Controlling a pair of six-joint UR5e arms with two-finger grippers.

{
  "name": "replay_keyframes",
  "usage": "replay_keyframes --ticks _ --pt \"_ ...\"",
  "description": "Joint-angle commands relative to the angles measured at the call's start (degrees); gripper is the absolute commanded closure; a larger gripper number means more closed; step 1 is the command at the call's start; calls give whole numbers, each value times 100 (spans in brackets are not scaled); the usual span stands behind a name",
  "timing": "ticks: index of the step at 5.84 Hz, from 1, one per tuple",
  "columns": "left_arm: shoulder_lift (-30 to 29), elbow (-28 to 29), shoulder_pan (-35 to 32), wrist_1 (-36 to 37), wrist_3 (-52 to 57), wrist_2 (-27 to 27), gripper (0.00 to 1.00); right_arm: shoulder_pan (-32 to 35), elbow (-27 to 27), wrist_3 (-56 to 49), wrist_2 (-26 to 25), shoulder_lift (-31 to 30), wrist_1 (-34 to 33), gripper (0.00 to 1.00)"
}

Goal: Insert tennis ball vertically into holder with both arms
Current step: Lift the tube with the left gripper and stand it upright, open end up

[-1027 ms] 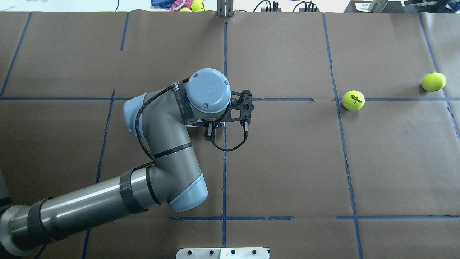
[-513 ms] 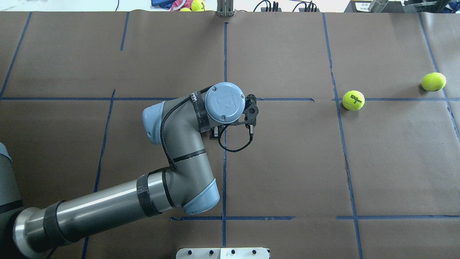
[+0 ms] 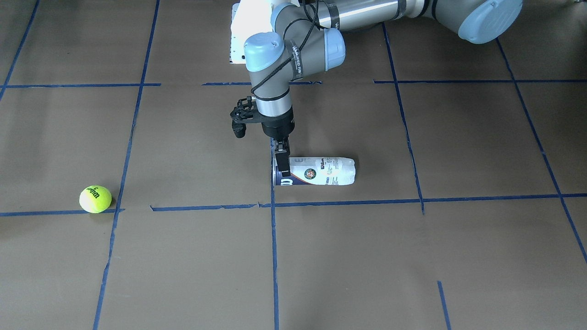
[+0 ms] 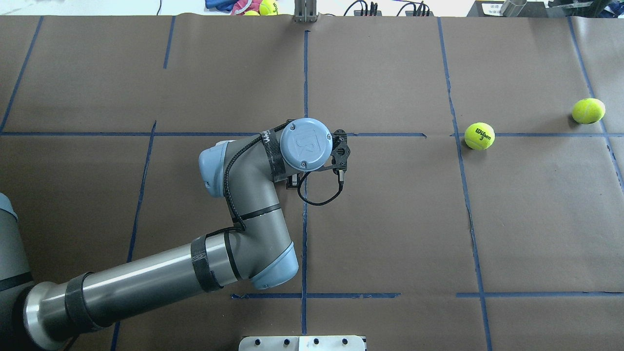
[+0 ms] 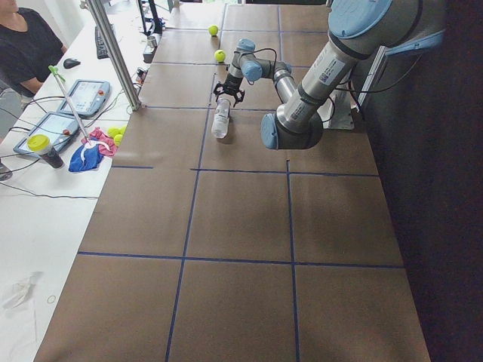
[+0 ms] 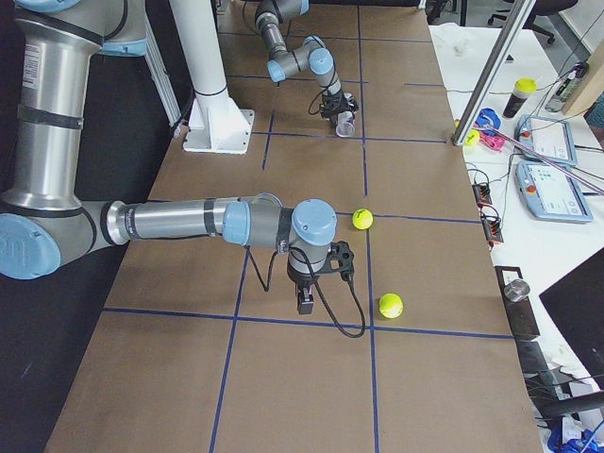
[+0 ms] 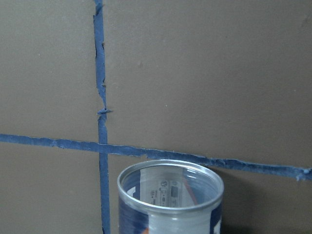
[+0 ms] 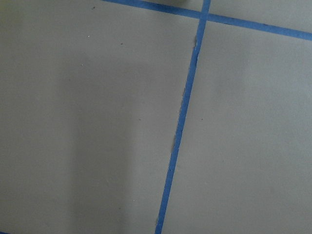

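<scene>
The left arm [image 4: 253, 195] has dropped in the overhead view since a second ago, and it looks smaller there. The left gripper [image 3: 284, 168] is now at the open mouth of the holder [image 3: 323, 172], which lies on its side; I cannot tell whether its jaws pinch the rim. Standing the can upright looks like the step in hand. The tennis ball [image 3: 95, 199] rests unmoved, well apart at 9 o'clock from the holder in the front view. The right gripper [image 6: 307, 300] hangs above the table [image 6: 425, 377], and I cannot tell how far it is open
</scene>
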Motion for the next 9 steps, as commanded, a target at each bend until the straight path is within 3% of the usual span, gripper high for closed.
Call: replay_keyframes --ticks 1,6,9 --pt "14 193 0 -168 27 6 0 0 5 15 0 10 1 0" --pt "-4 492 -8 -493 141 23 1 0 -3 24 9 10 -8 0" --pt "-4 501 0 -502 247 252 19 0 14 33 18 18 1 0"
